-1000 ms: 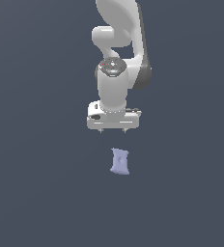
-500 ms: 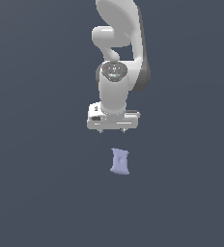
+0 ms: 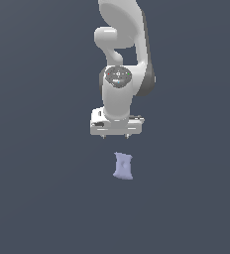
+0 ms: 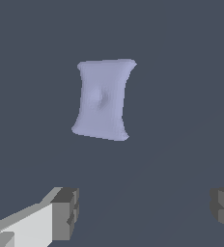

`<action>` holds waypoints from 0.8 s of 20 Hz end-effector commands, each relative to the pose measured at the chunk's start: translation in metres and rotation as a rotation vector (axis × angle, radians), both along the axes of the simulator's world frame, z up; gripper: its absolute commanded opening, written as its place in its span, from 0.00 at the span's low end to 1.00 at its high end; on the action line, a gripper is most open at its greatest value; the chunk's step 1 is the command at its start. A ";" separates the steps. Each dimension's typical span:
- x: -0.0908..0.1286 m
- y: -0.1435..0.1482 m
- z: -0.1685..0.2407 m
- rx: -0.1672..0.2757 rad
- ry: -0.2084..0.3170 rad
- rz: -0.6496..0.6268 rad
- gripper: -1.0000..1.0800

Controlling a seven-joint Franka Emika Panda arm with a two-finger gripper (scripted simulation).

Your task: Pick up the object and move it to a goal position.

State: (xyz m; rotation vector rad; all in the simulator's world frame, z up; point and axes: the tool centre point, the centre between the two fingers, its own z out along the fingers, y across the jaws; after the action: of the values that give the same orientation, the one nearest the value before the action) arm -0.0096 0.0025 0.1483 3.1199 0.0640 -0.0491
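Note:
The object [image 3: 123, 166] is a small pale lavender-blue pillow-shaped lump with flared corners, lying on the dark grey floor. My white gripper [image 3: 115, 137] hangs above and slightly behind it, open, with nothing between its fingers. In the wrist view the object [image 4: 103, 99] lies ahead of the two grey fingertips [image 4: 65, 213], which stand wide apart; the gripper [image 4: 145, 210] holds nothing. The object is narrower than the gap between the fingers.
The plain dark grey floor [image 3: 42, 198] spreads all around. The white arm [image 3: 122, 54] rises from the gripper toward the top of the exterior view.
The gripper has shifted slightly lower in the exterior view and tilted a little. The object has not moved.

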 end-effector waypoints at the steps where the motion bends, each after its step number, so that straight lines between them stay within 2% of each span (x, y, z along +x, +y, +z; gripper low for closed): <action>1: 0.006 0.002 -0.005 0.001 -0.002 -0.006 0.96; 16: 0.065 0.028 -0.064 0.015 -0.026 -0.082 0.96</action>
State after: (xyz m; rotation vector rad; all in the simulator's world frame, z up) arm 0.0503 0.0277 0.0904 3.1350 -0.0520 -0.0141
